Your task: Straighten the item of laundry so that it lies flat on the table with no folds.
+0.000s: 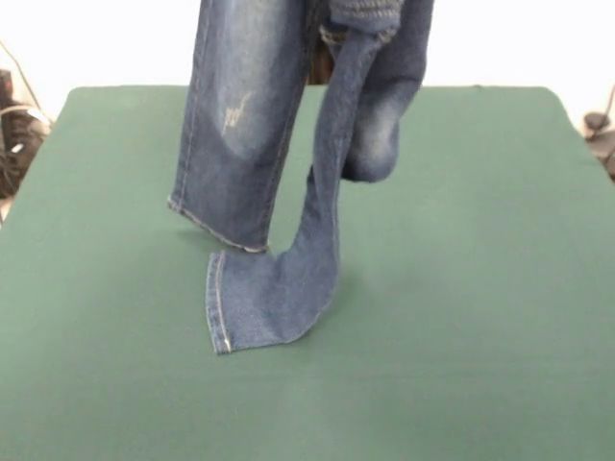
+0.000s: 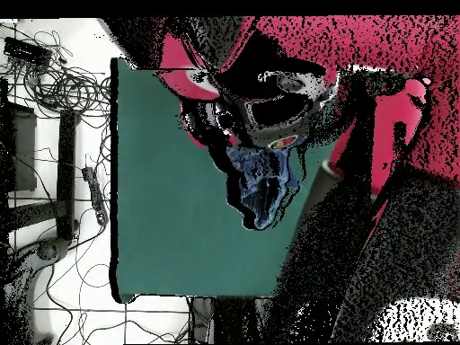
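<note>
The red and black arm (image 2: 269,99) is reaching over the green table (image 2: 162,180), covering much of its right side. Blue jeans (image 2: 262,184) are hanging bunched beneath it, midway between the table's top and bottom edges.

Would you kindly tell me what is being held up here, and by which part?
The blue denim jeans hang from the robot arm's gripper.

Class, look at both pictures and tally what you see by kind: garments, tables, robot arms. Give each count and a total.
Pair of jeans: 1
Table: 1
Robot arm: 1
Total: 3
</note>
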